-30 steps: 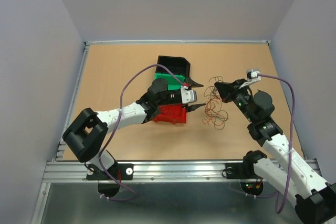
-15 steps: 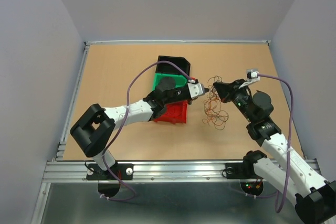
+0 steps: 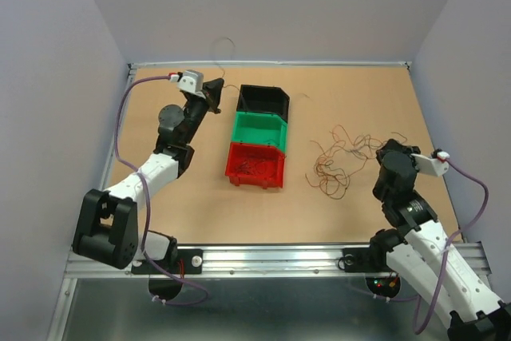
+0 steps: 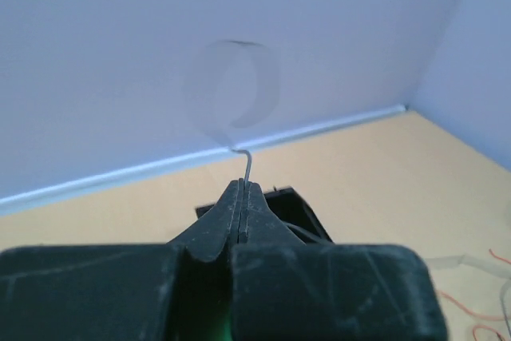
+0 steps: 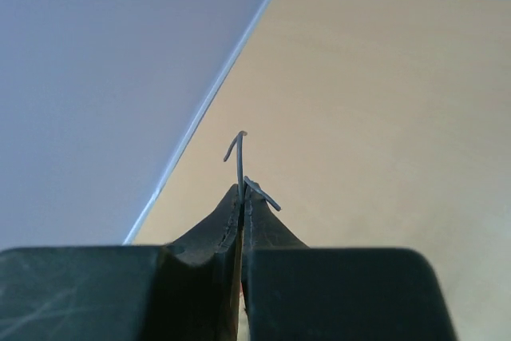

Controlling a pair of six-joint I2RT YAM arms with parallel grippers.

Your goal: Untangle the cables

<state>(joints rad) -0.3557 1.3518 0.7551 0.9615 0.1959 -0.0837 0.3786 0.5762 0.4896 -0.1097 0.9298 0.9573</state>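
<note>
On the tan bench (image 3: pixel 176 213), toward its right side, lies the loose clump of hair-thin red, orange and brown cables (image 3: pixel 334 164). Left tool (image 4: pixel 242 189), closed tight, pinches 1 thin grey-looking wire (image 4: pixel 250 159); right tool (image 5: pixel 241 193) likewise pinches 2 wire ends (image 5: pixel 238 149). Pull slowly, lest strands snag.

walls (image 3: pixel 287 5): pale lavender, three sides | tabletop (image 3: pixel 359 93): tan wood (matte) | near edge: aluminium rail (image 3: pixel 271 257) | light: even

Overhead view from behind, close wrist views along left tool (image 4: pixel 242 187), right tool (image 5: pixel 241 191), sharing table (image 3: pixel 359 93).
</note>
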